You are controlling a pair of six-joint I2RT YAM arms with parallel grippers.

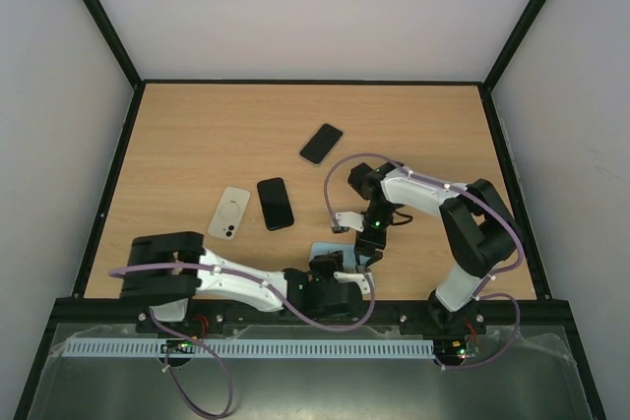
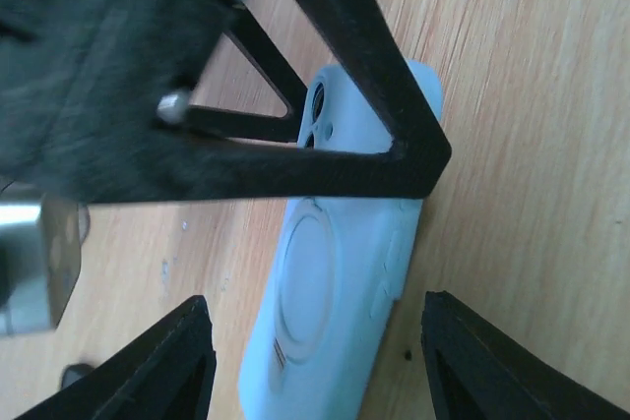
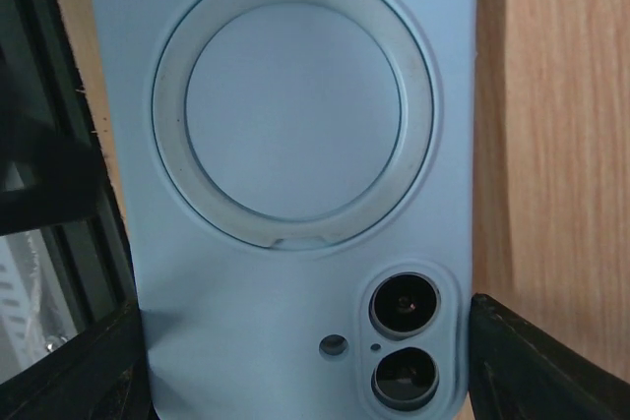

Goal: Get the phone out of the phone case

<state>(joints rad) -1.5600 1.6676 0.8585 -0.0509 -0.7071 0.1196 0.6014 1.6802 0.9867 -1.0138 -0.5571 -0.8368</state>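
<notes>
Item: light-blue phone case [image 3: 295, 115], back up, ring stand [image 3: 293, 120] folded flat. The phone [image 3: 404, 304] is inside it, showing only as two lenses. All places below are given from this case.

1. Front rail [image 3: 59, 204]: just beside the case's long edge. Risk: a sideways shove would drive the case against or over it.
2. Left gripper [image 2: 317, 307]: over the case's plain end, fingers spread, one on each side, with bare wood showing between each tip and the case.
3. Right gripper [image 3: 303, 361]: straddles the lens end, with a finger at each long edge. It is most likely pinching, not merely alongside. Risk: squeezing across the width clamps phone and case together, so both would lift as one. The soft-looking wall may also slip from the tips.
4. Both grippers crowd one short object. Risk: the fingers foul each other or snag the ring hinge.
5. Table [image 1: 197, 135]: smooth wood, so an unpinned case would slide.
6. Beyond the case, well apart from it: black phone [image 1: 276, 204], cream-backed phone [image 1: 228, 213] and, farthest, dark phone [image 1: 322, 144]. A wide swing could strike these.
</notes>
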